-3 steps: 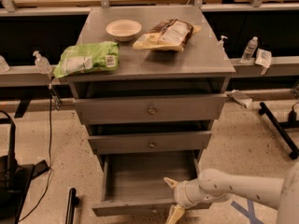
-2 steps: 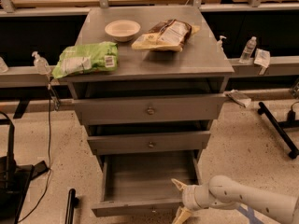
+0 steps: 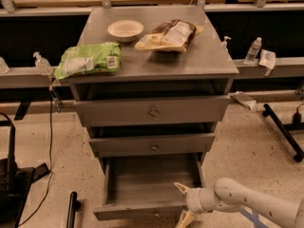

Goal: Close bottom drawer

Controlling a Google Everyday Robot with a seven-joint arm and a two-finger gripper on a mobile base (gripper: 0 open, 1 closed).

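- desk (image 3: 156, 61): grey cabinet at frame centre, three drawers stacked under a flat top; one desk only
- bottom drawer (image 3: 142, 184): lowest of the three, pulled far out toward the camera, shallow grey box showing and bare inside; narrow front panel sits low in the frame; task judged not done, nothing closed yet; what is left is the whole push back until the front sits in line with the two above
- top drawer (image 3: 190, 110) and middle drawer (image 3: 123, 145): both slightly proud of the carcass with a dark gap above each; drawers counted: three, one wide open
- robot arm (image 3: 256, 205): one, white, enters from lower right, reaches left to the open drawer's right front corner
- green bag (image 3: 88, 60) and brown bag (image 3: 171, 34): two bags on the desk top, left and centre-right
- bowl (image 3: 125, 30): one, pale, at the back between the bags, beside the brown one; three items on top in all
- gripper (image 3: 183, 203): one, at the right end of the bottom drawer's front panel; fingers (image 3: 181, 188) spread apart, gripping nothing, one above the panel edge and one below; contact looks likely but I cannot tell
- knobs: two counted, one on the top drawer (image 3: 153, 112) and one on the middle drawer (image 3: 154, 147); bottom one not made out
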